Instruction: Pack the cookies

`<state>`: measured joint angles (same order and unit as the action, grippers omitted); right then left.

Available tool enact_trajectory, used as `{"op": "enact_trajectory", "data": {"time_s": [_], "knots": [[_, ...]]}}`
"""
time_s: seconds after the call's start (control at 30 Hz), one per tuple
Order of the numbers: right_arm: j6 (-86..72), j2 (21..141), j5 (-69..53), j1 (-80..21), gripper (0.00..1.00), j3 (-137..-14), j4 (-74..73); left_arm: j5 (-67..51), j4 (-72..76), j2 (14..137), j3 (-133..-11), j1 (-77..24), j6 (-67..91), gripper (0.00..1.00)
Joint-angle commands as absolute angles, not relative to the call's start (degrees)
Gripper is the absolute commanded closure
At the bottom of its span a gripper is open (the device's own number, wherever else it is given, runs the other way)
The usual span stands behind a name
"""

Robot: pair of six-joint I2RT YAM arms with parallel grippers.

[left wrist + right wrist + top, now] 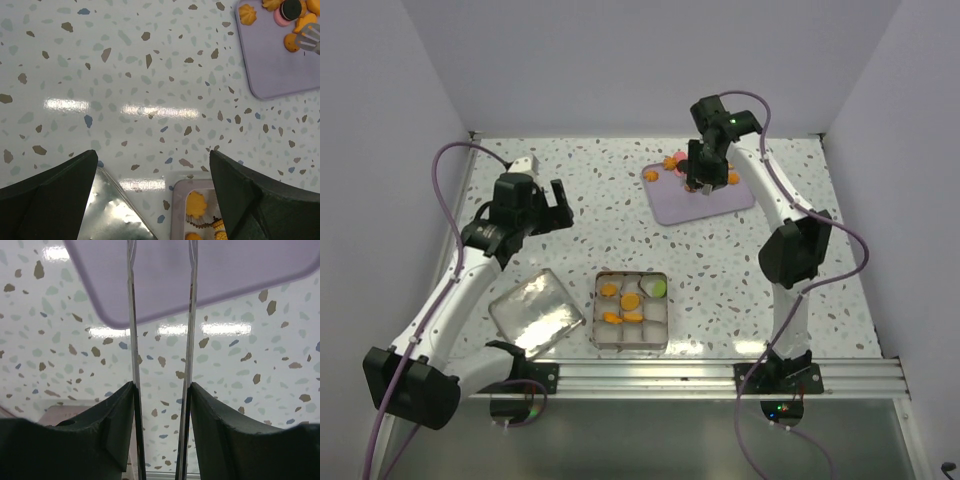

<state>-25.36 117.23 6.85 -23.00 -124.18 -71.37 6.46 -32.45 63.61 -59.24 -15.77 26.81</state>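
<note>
When you look down at the tabletop (580, 255), you see the cookies (246, 13) in two places. Some lie on the purple mat (270, 70) near the far edge, toward the right side. Those are small orange ones with bumpy edges, plus a dark round cookie (291, 7) sitting on a pink cookie (279, 19). This bunch makes a short row along the far side of the mat, running left to right.

The rest sit in the square tin (596, 320) by the middle of the near edge. The tin has little boxes inside. You can see orange ones in some of them and one green cookie (659, 288) in the far right box.

All of them lie flat. Most are round, so they have no long side. The shaped ones are too small for you to tell which way they point.

Your right claw (162, 387) hangs over the mat and pinches a pair of thin metal tongs (132, 315), one strip against each finger. One tong tip is just beside an orange cookie; you cannot tell if it touches.

Your left claw (152, 160) is spread wide over bare tabletop toward the left side. A shiny lid (532, 312) lies just left of the tin.
</note>
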Motion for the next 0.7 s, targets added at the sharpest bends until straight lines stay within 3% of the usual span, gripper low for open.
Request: {"op": "enact_trajectory", "data": {"time_s": [0.0,0.67], "knots": [[-22.68,121.62,8.70,-22.24,0.50,-131.03,-74.70,7.12,-31.55,64.60,-60.47,-15.47,26.37,0.00],[-22.24,131.76,6.24,-20.65,0.50,-138.70,-76.64,9.23,-30.76,70.66,-62.75,-15.47,24.70,0.00]]}}
